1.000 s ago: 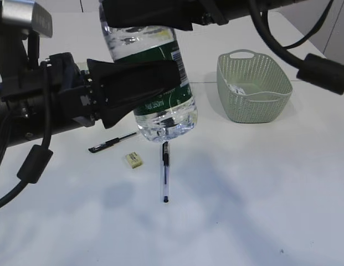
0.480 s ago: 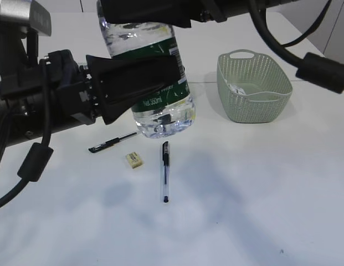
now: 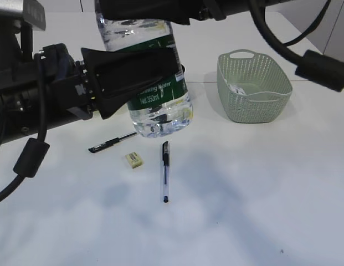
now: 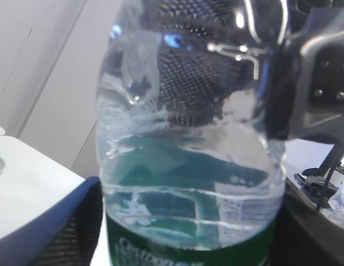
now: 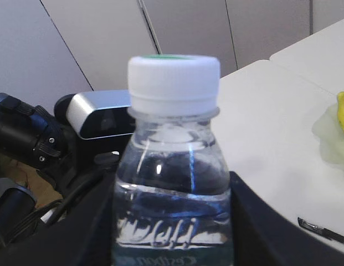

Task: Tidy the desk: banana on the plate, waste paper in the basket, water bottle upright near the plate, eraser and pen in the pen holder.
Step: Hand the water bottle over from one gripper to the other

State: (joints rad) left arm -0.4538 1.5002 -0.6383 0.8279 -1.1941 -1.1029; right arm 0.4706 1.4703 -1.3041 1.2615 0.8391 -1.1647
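water bottle (image 3: 155,77) has barely moved since a second ago, pinched by both the left gripper (image 3: 135,77) and right gripper (image 3: 144,11); upright placement pending.

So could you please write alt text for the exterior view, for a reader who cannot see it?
A water bottle is held upright in the air above a white desk, the left gripper clamped on its green label and the right arm gripping it near the top. Below lie two pens and an eraser; a green basket stands to the right.
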